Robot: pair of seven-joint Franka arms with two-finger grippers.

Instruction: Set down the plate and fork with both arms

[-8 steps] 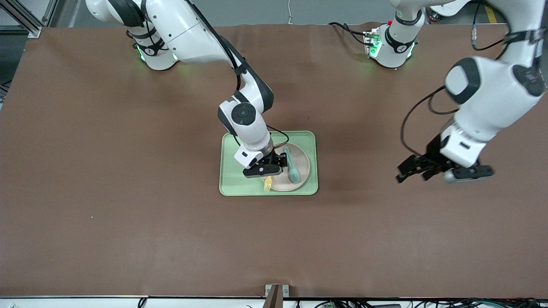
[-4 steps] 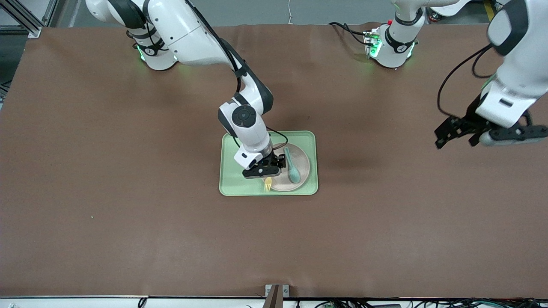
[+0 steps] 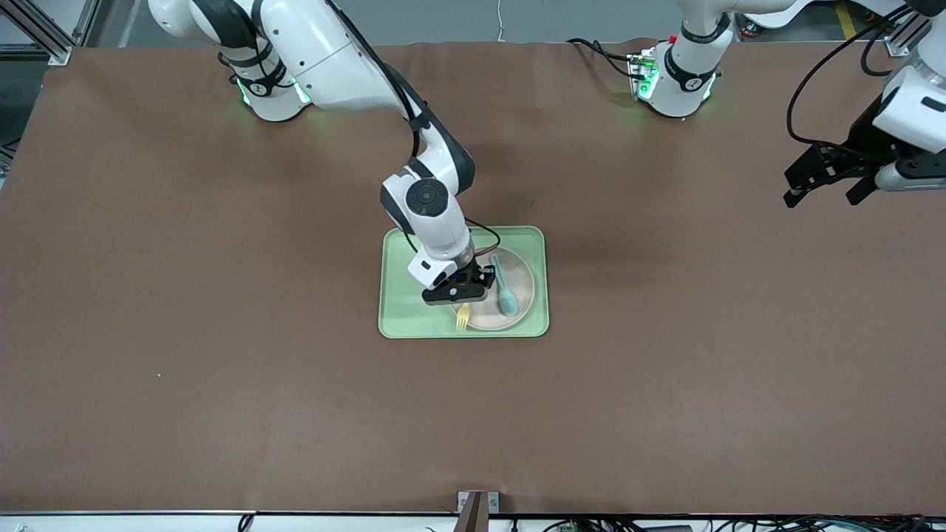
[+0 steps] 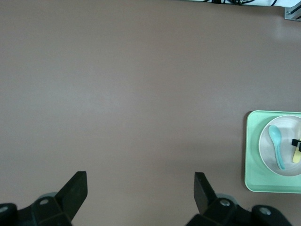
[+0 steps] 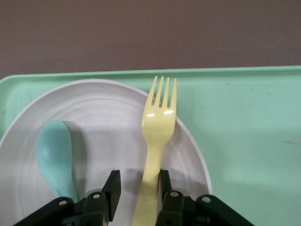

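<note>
A brown-covered worktop (image 3: 222,384) fills the scene, bare over most of its width. Near its middle lies a rectangular light-green plastic tray (image 3: 403,314), and on the part of it toward the left arm's end rests the round, shallow, pale beige plastic plate (image 3: 521,277). A teal plastic spoon (image 3: 505,288) lies in the plate. Beside the spoon, the small pale-yellow plastic fork (image 5: 157,136) lies with its tines over the plate's rim nearest the front camera and its handle running back across the plate.

The right end effector (image 5: 137,190) is down on the plate, its fingers (image 5: 113,186) straddling the fork's handle. The handle's long axis runs straight between them, so closing should pinch it across its narrow width. The fingers are close on both sides; they do not grip it yet.

The left end effector (image 3: 828,177), fingers spread wide and empty, hangs over bare worktop at the left arm's end, well apart from the tray. That arm is moving up and away. The right arm is far the nearer to fork and plate.
</note>
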